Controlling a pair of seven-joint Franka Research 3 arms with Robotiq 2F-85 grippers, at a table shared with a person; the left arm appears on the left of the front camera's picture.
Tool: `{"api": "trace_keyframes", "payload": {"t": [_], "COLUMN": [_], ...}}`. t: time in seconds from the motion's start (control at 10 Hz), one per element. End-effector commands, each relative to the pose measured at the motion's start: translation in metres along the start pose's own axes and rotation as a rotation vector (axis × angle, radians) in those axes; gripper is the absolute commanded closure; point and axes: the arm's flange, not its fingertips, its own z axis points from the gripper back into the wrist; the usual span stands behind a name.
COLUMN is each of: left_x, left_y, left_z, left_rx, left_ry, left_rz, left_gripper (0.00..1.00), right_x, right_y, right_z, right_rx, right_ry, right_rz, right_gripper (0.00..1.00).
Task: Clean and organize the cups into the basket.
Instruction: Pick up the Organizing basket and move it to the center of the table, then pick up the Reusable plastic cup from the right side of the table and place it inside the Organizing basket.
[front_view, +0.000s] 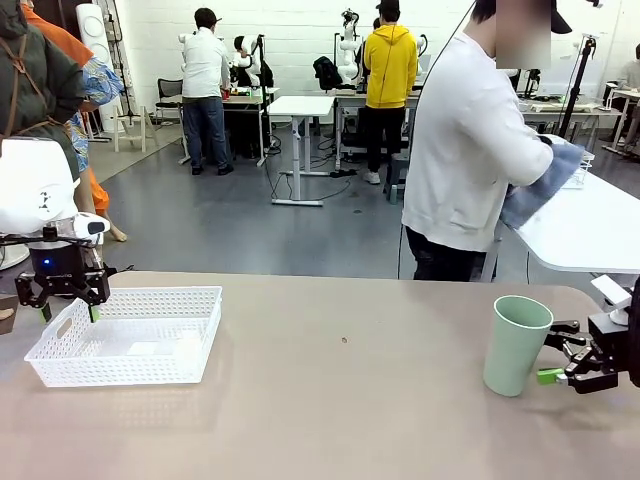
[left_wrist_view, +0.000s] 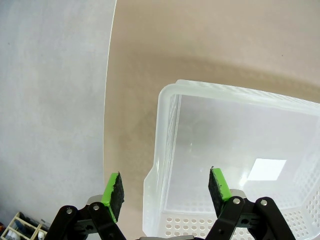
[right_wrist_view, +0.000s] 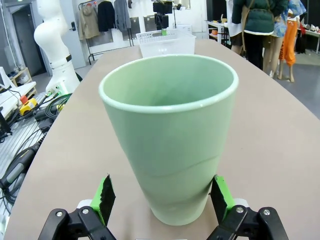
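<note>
Step in hand, as we judged it: grasping the mint green cup (front_view: 515, 345) for transfer to the white lattice basket (front_view: 150, 292). The right gripper (front_view: 552, 352) lay level with the lower part of the upright cup, one finger on each side of it. Its jaws were wide open. The green pads (right_wrist_view: 220, 196) stood beside the cup wall, and the right wrist view showed a wide gap at the left pad and none visible at the right one, so nothing was gripped. The basket stood well apart from this gripper, toward the other end of the table (front_view: 340, 400), with no cup in it.

The left gripper (left_wrist_view: 166, 190) hung just above the basket's short end. It was also wide open, with one finger outside the wall and one over the inside, and it held nothing.

Next move, in our judgement: close the right jaws squarely on the cup's lower part. The tapered matte wall could slide in the pads, so a firm, centred closure was called for before any lift.
</note>
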Motion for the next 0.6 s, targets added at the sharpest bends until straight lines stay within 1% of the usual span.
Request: {"api": "trace_keyframes", "payload": {"t": [0.0,0.5], "left_x": [-0.004,-0.005], "left_y": [0.0,0.0], "left_z": [0.0,-0.001], "left_rx": [-0.022,-0.026], "left_ry": [0.005,0.009], "left_rz": [-0.013,-0.024], "left_gripper": [0.13,0.13], "right_x": [-0.004,-0.002], "right_y": [-0.009,-0.017], "right_z": [-0.011,-0.034], "right_rx": [0.035,0.065], "right_ry": [0.021,-0.003], "right_rz": [-0.012,0.024], "right_gripper": [0.0,0.0]}}
